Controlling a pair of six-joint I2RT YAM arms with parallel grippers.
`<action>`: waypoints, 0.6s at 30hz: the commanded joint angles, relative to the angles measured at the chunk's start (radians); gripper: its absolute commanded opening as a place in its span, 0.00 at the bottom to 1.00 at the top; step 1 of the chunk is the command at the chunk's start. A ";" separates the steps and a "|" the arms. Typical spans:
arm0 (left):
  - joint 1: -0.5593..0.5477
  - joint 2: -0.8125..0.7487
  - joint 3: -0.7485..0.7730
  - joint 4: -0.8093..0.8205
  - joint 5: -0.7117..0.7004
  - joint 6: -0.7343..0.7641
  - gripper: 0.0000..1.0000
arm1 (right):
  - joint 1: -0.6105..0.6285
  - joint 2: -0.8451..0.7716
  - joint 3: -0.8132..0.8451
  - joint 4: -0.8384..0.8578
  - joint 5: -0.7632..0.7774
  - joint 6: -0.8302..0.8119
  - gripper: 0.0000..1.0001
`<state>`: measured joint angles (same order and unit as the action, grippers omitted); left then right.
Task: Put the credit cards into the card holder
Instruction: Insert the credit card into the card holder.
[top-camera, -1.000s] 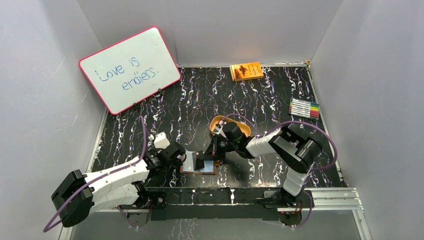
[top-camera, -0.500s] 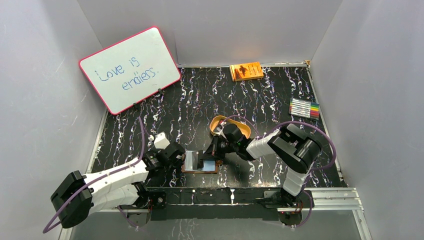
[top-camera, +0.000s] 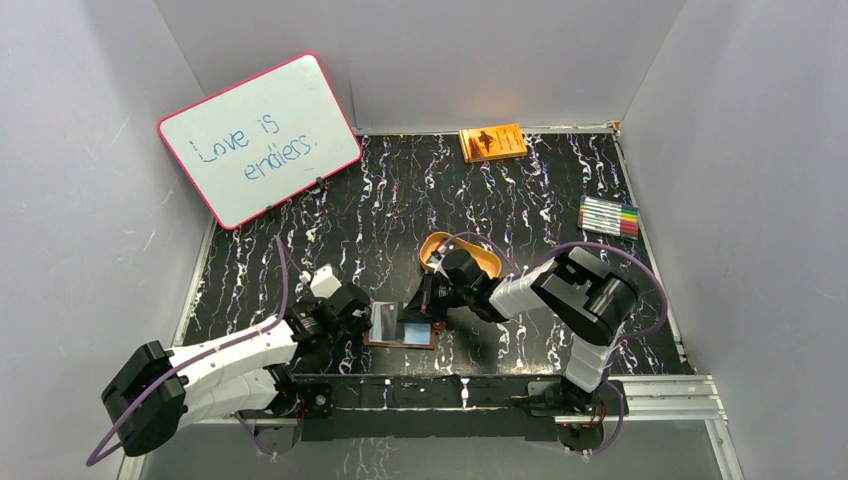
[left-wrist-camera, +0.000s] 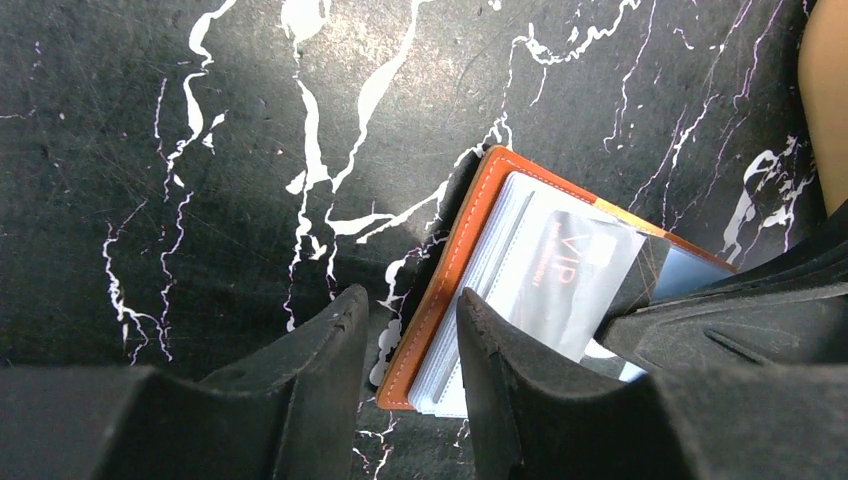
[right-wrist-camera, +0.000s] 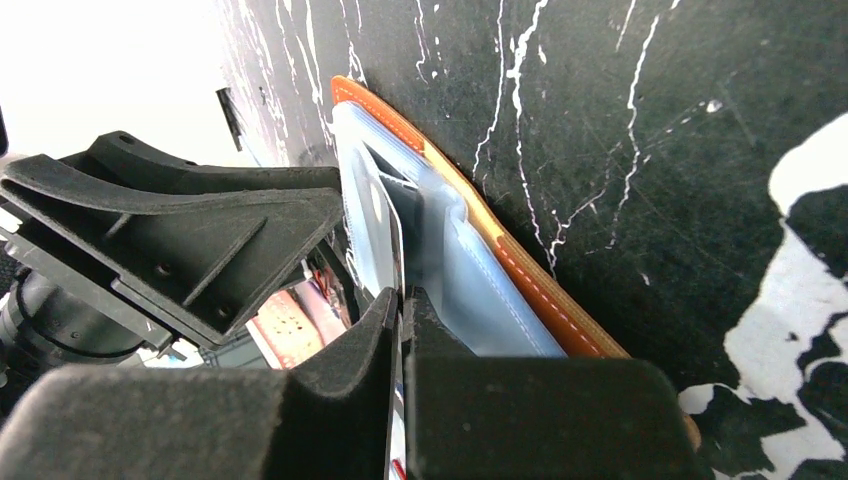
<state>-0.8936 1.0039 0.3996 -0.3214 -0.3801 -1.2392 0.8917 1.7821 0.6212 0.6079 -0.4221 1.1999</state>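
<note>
One card (left-wrist-camera: 570, 265), pinched by right gripper (right-wrist-camera: 400, 300), overlaps the card holder (left-wrist-camera: 447, 270).

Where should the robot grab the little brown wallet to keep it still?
Probably take the card holder by its bare stitched edge, coming from the left. It lies open and flat, and the right gripper, pinching a card, crowds the other side.

The card holder (top-camera: 400, 335) lies on the worktop (top-camera: 400, 210) near its near edge, between the left gripper (top-camera: 366, 320) on its left and the right gripper (top-camera: 420, 312) on its right. A credit card (left-wrist-camera: 565, 280) lies over the holder, in the right gripper's jaws. A tray (top-camera: 483, 262) sits just behind. A whiteboard (top-camera: 258, 138) stands far left, a book (top-camera: 492, 142) far centre, markers (top-camera: 609, 215) right.
</note>
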 joint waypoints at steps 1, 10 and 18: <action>-0.005 0.009 -0.048 -0.048 0.076 -0.019 0.37 | 0.013 -0.004 0.023 -0.039 0.010 -0.026 0.16; -0.005 -0.013 -0.053 -0.065 0.065 -0.029 0.36 | 0.015 -0.053 0.104 -0.272 0.055 -0.123 0.40; -0.005 -0.050 -0.046 -0.103 0.044 -0.031 0.36 | 0.014 -0.119 0.184 -0.545 0.145 -0.230 0.53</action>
<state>-0.8940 0.9680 0.3824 -0.3195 -0.3447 -1.2663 0.9047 1.7145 0.7551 0.2405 -0.3477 1.0519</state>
